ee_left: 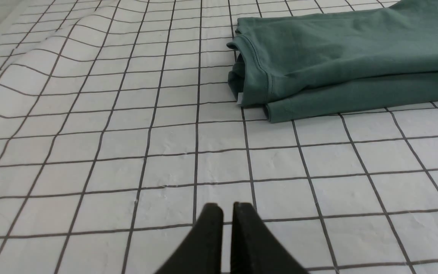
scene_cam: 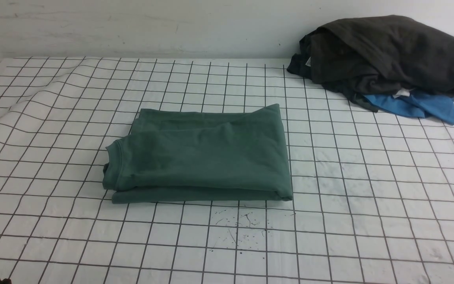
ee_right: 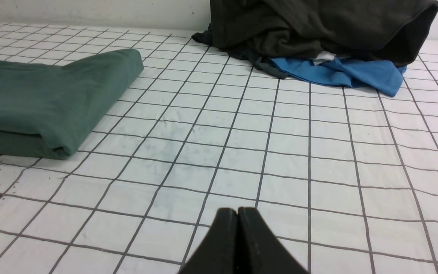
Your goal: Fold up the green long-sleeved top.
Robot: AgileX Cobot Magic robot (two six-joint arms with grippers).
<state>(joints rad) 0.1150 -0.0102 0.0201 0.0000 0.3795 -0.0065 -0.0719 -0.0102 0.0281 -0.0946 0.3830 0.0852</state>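
Fingertips of the left gripper (ee_left: 227, 207) stand nearly pressed together with only a thin slit between them, holding nothing, poised above bare grid cloth (scene_cam: 369, 189) well short of the green long-sleeved top (scene_cam: 201, 156), on its collar side. The right gripper (ee_right: 237, 211) is likewise closed tip to tip and empty, off the top's opposite, folded end, with several grid squares between. In the front view neither arm shows over the cloth, so both seem drawn back. The top lies as a compact, layered rectangle near the middle of the cloth, its ribbed neck (ee_left: 255, 57) at the left end and a bit of white tag (ee_left: 239, 99) peeping from under that edge; the lower layer juts slightly past the upper one along the near side. The fold looks essentially done, so the main risk now is disturbing it: a closed gripper sweeping low toward the top could catch the loose collar or the protruding layer and drag the stack open. The cloth is rumpled into ridges beyond the top's left end, and pulling on it would shift the bundle. A heap of dark garments (scene_cam: 388, 55) over a blue garment (scene_cam: 420, 106) sits far beyond the top's right end, against the wall (scene_cam: 132, 27), too distant to interfere.
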